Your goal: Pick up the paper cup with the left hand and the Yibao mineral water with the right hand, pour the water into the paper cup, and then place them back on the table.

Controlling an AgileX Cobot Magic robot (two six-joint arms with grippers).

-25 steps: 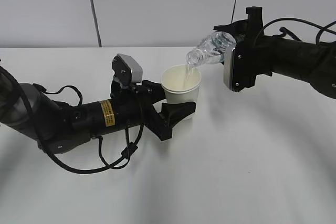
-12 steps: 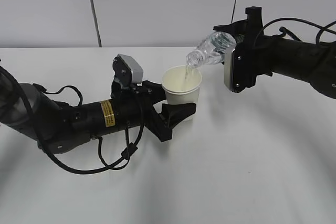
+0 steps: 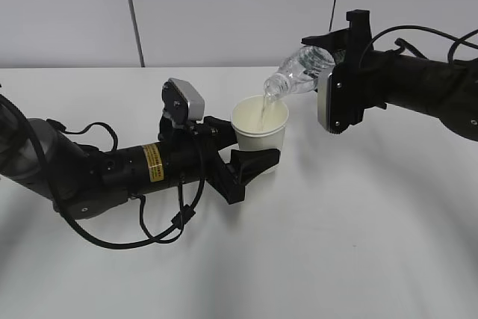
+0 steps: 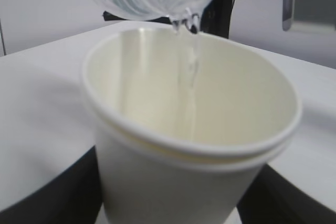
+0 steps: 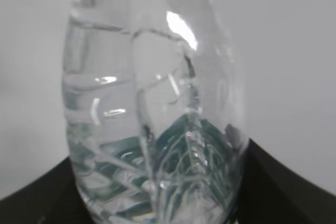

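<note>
Item 1, one small cream-white tapered paper cup with a rolled rim [image 3: 259, 127]: I have it held upright in my left hand [image 3: 240, 156], the black arm with the yellow sticker, whose jaws are wide apart around the cup's lower wall, one on each side. It sits just above or on the white flat worktop [image 3: 351, 244]; I cannot tell which. Upright and low is, I judge, so the mouth faces the stream and nothing spills.

Item 2, one small clear ribbed plastic bottle of Yibao mineral water, uncapped [image 3: 299, 69]: gripped by my right hand [image 3: 328, 65], the black arm with no sticker, jaws closed on its base end, where the right wrist view shows green label behind the ribs. It is tipped neck-down toward the left, mouth just above the cup's far rim, so the pour lands inside.

Item 3, one thin stream of clear water [image 4: 187, 61]: falling from the bottle mouth into the cup; the left wrist view shows it running down the inner wall.

Count: one cup, one bottle, two arms, one worktop.

Stage, by my reading: pouring under way; setting both back down is not yet done.
</note>
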